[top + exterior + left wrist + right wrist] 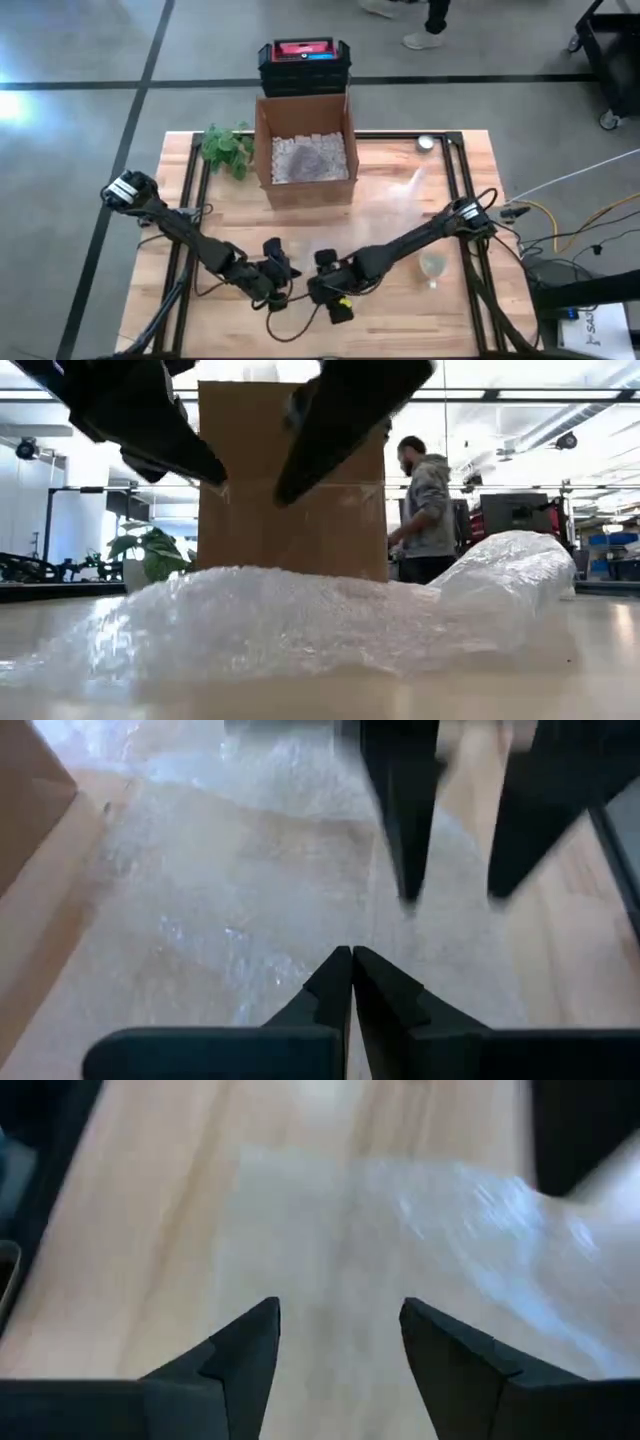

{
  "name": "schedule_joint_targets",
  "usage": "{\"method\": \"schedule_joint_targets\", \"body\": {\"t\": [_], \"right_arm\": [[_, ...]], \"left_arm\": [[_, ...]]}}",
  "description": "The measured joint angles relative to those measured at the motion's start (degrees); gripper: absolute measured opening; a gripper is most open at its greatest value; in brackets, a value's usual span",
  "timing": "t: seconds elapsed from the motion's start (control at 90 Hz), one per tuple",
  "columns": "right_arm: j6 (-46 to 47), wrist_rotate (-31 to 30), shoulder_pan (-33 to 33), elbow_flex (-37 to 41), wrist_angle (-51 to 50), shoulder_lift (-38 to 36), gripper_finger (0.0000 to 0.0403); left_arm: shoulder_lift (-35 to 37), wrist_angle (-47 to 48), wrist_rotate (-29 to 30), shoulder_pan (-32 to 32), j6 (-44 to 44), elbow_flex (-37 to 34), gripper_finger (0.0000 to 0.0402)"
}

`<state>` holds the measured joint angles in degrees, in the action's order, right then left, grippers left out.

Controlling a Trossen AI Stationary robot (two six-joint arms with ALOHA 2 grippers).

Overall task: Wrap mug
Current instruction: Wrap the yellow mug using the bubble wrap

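Note:
A sheet of clear bubble wrap (395,215) lies spread on the wooden table, with a raised hump at one end (505,575). A small pale mug (432,266) stands on the table by the wrap's right near corner. My left gripper (352,954) is shut and hangs above the wrap's near left part (282,272), holding nothing. My right gripper (340,1318) is open just to its right (326,276), also above the wrap. In the low view both grippers (222,480) (288,492) hang clear of the wrap.
An open cardboard box (305,150) filled with pale packing bits stands at the far middle, with a dark case (304,62) behind it. A green plant (226,147) is at the far left and a small round silver object (426,143) at the far right. A person (425,510) stands beyond the table.

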<state>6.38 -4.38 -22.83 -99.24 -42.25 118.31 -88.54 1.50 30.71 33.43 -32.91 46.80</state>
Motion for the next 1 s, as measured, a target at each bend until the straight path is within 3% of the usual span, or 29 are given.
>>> {"method": "schedule_joint_targets", "body": {"t": [0.178,0.311,0.456,0.667,1.0], "right_arm": [[0.0,-3.1,1.1,3.1,-7.9,-2.4,0.0185],[0.0,-3.2,3.9,8.0,-7.3,-2.7,0.0185],[0.0,-3.2,7.2,12.9,-2.9,-2.8,0.0179],[-0.3,-3.1,9.5,14.8,-0.3,-2.8,0.0169],[1.6,-3.1,10.9,14.7,8.7,-2.6,0.0157]], "left_arm": [[-4.5,-0.8,0.1,-1.8,0.3,-0.6,0.0000],[-8.4,-0.6,-0.4,-3.6,0.7,-0.7,0.0000],[-10.5,3.8,-7.2,-4.8,-2.2,-1.2,0.0000],[-7.6,18.0,-9.2,-2.7,-13.6,-1.6,0.0000],[-2.6,21.5,-10.9,-1.7,-15.9,-2.9,0.0000]]}}
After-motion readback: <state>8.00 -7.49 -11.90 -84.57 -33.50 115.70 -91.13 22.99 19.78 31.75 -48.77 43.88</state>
